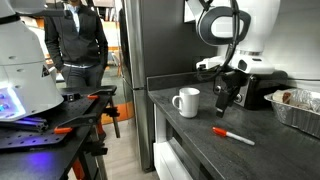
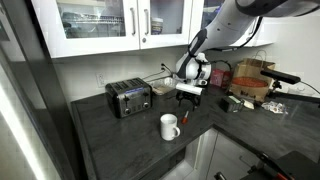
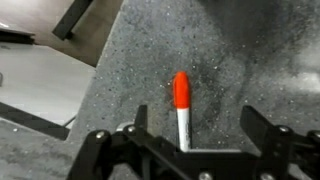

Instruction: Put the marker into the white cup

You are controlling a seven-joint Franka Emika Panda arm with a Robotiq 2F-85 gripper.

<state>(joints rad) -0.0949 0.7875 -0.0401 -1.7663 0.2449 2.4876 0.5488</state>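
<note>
Your claw point(image 3: 195, 120) is spread wide open. It holds nothing. In the wrist view you see one finger point(image 3: 140, 118) on one side and the other finger far across from it. The marker point(image 3: 181, 100) lies on the dark counter point(image 3: 240, 50) in the gap between them. Its red-orange cap points away from the claw, toward the top of the picture. The white part of the marker runs back under the middle of the claw. The marker sits a little closer to one finger than to the other. The fingers do not touch it.

In an exterior view the claw point(image 1: 225, 98) hangs in the air above the counter point(image 1: 200, 150). The marker point(image 1: 233, 135) lies flat on the counter below it, on the side nearer the counter's front edge. There is clear space between the claw and the marker.

The white cup point(image 1: 186, 101) stands upright on the counter, near the claw and apart from the marker. Its handle sticks out to the side. In an exterior view the white cup point(image 2: 170, 126) stands just beside the claw point(image 2: 188, 100), and the black toaster point(image 2: 128, 97) stands farther back by the wall. In that view the marker is too small to see well.

A shiny foil tray point(image 1: 298, 108) sits on the counter, well apart from the marker.
</note>
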